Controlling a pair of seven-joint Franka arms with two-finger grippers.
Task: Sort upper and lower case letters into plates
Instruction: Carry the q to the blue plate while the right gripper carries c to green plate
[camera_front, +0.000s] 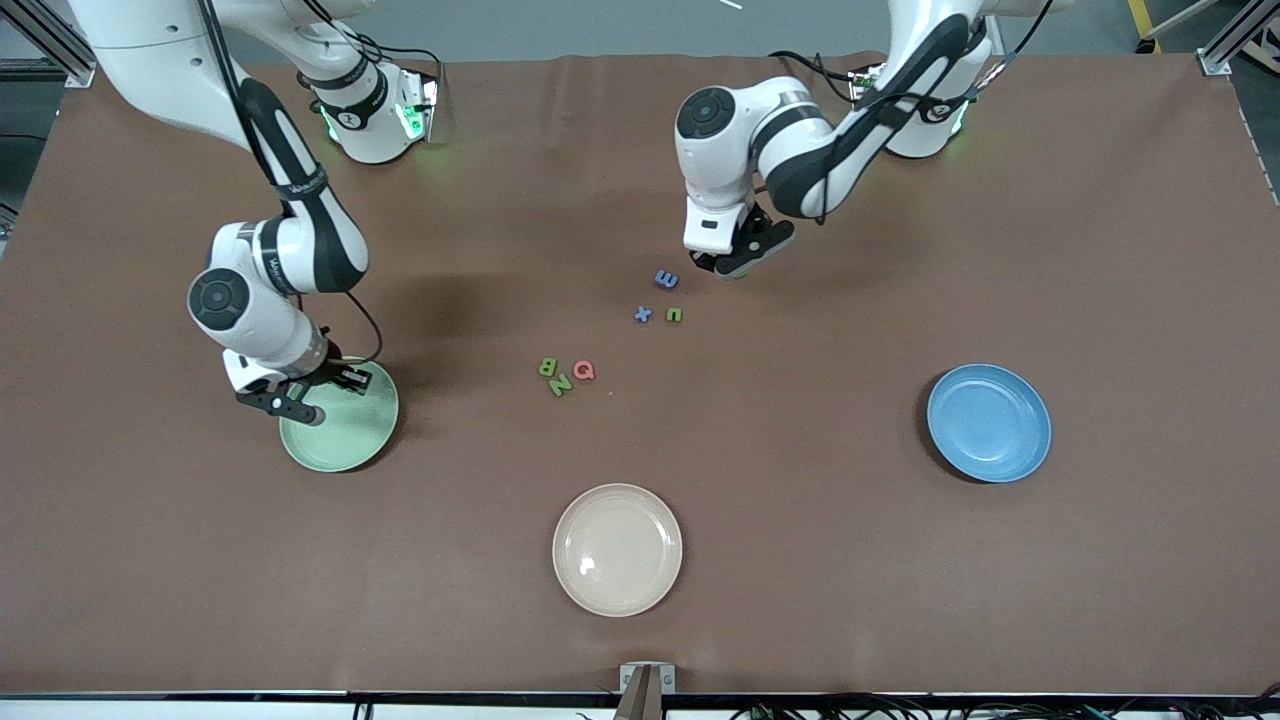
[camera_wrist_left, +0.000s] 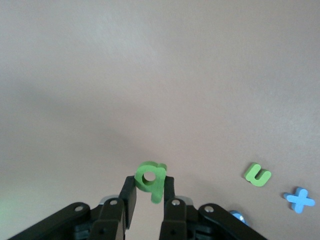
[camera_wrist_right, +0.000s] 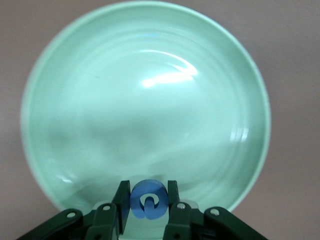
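My left gripper (camera_front: 742, 264) hangs low over the table beside the loose letters, shut on a green lower-case q (camera_wrist_left: 151, 179). Over the rim of the mint green plate (camera_front: 350, 432) my right gripper (camera_front: 296, 402) is shut on a round blue letter (camera_wrist_right: 148, 200); that plate (camera_wrist_right: 145, 100) is bare beneath it. The sky blue plate (camera_front: 988, 422) lies toward the left arm's end, with nothing in it. On the table lie a blue E (camera_front: 666, 279), a blue x (camera_front: 642, 314), a green u (camera_front: 674, 314), a green B (camera_front: 548, 367), a green N (camera_front: 560, 384) and a red Q (camera_front: 584, 370).
A cream-beige plate (camera_front: 617, 549) lies nearest the front camera, at mid-table. The left wrist view also shows the green u (camera_wrist_left: 258, 175) and the blue x (camera_wrist_left: 300, 199) on the brown cloth.
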